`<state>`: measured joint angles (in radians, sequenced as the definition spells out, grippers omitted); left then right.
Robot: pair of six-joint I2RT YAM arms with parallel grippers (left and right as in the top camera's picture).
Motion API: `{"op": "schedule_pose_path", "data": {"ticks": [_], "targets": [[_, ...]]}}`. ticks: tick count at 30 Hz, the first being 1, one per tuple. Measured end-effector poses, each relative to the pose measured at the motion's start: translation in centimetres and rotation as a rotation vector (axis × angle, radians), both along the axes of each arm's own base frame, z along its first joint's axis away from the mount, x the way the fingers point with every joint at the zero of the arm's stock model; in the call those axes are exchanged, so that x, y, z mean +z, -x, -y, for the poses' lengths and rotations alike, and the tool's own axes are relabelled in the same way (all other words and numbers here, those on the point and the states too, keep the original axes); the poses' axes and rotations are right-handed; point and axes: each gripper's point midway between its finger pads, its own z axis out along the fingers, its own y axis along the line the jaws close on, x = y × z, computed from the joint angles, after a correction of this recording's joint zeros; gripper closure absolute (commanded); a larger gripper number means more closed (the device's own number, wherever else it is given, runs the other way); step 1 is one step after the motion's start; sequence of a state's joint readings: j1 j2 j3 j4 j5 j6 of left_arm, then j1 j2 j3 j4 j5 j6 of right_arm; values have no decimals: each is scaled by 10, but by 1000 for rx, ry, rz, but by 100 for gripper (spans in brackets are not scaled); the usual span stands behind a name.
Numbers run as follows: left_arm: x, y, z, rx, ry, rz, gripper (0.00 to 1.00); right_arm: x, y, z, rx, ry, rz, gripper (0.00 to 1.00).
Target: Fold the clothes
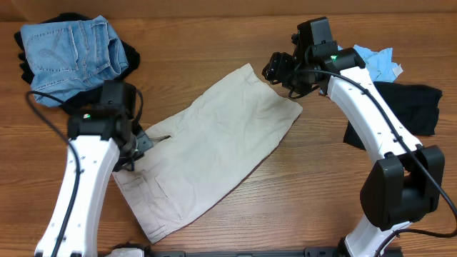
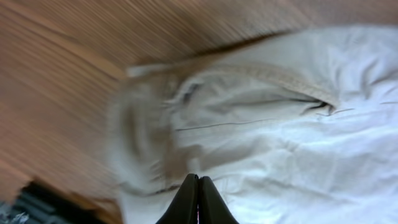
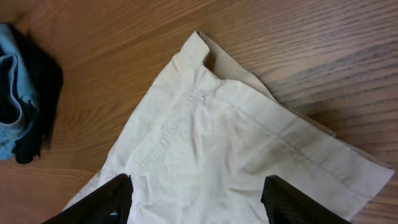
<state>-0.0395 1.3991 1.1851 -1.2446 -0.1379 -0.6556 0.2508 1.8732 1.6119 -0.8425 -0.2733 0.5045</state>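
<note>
Cream-beige cotton trousers [image 1: 214, 143] lie flat on the diagonal at frame centre, lower corner close to the bottom edge. Right gripper [image 3: 198, 186] is over their upper corner, fingers spread wide. Left gripper [image 2: 198, 182] is at their left edge, fingers pressed together; can't tell if cloth is caught. Bare wooden table [image 1: 307, 185] lower right and top centre. Count: one blue denim garment [image 1: 68, 53] upper left, two black garments [image 1: 410, 107], one light-blue tee [image 1: 378, 63] upper right.

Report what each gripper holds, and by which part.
Nothing is held: right gripper hovers open over the cream-beige cotton trousers; left gripper is shut, no cloth between its fingers.
</note>
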Motion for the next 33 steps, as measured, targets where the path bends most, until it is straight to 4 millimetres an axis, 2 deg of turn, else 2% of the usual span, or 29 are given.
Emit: {"op": "schedule_pose_path", "data": {"ticks": [2, 3, 6, 10, 17, 22, 24, 27, 29, 31, 33], "targets": [[-45, 10, 8, -7, 41, -152, 96, -2, 4, 1, 4, 6, -15, 29], [-60, 16, 9, -5, 50, -211, 96, -2, 4, 1, 6, 7, -15, 32], [-81, 25, 10, -2, 55, -305, 95, -2, 4, 1, 7, 8, -17, 34], [-87, 27, 3, 23, 47, -335, 95, -3, 5, 1, 14, 13, -19, 34], [-89, 32, -37, 178, 50, -336, 94, -3, 6, 1, 29, 20, -15, 33], [-96, 22, -44, 201, 48, -283, 92, -4, 7, 2, 29, 21, -19, 33], [-98, 13, -47, 200, 40, -242, 95, -5, 9, 2, 29, 25, -31, 30], [-97, 9, -51, 180, 20, -230, 96, -7, 13, 3, 54, 39, -34, 27], [-87, 5, -52, 146, 16, -235, 95, -7, 13, 3, 71, 47, -27, 26], [-58, -10, -54, 130, 16, -201, 94, -6, 12, 3, 76, 49, -21, 27], [-20, -31, -51, 111, 43, -93, 94, -6, 12, 3, 81, 51, -18, 29]]}}
